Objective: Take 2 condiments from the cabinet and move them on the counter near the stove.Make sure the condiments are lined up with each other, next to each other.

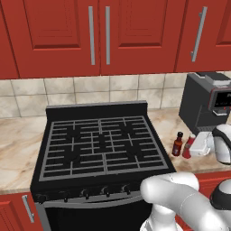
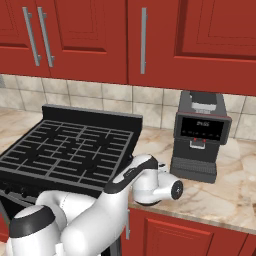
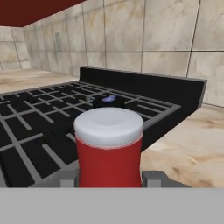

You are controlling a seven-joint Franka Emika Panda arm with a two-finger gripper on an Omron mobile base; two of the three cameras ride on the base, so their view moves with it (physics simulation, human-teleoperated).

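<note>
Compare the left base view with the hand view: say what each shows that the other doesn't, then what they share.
Left base view: red wall cabinet doors shut, coffee machine, brown bottle standing right of the stove beside the red bottle.
Hand view: the tool shut on the red bottle, its pale cap up close, the brown bottle hidden behind it.
Both: stove grates, counter, tiled wall.
</note>
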